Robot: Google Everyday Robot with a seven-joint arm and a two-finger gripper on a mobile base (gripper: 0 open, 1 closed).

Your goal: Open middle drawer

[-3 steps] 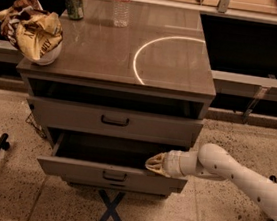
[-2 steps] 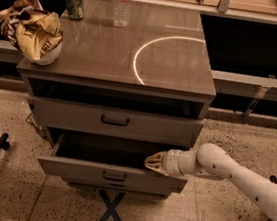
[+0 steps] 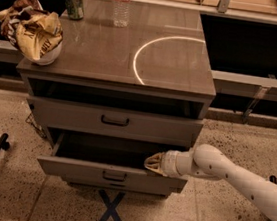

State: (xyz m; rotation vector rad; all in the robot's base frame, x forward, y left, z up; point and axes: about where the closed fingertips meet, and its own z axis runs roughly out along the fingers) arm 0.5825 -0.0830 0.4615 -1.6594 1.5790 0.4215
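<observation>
Hand (image 3: 152,163) level at open middle drawer (image 3: 71,168).

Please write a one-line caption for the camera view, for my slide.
The gripper is at the front rim of the pulled-out middle drawer, right of its handle.

Partly cropped arm (image 3: 250,184), gripper (image 3: 153,162) at open drawer (image 3: 71,168) rim

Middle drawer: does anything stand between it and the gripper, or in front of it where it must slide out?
Nothing visible does. The gripper is at the middle drawer, on its front's top edge, right of the handle. Before the drawer lies only a flat blue X mark on the floor.
</observation>
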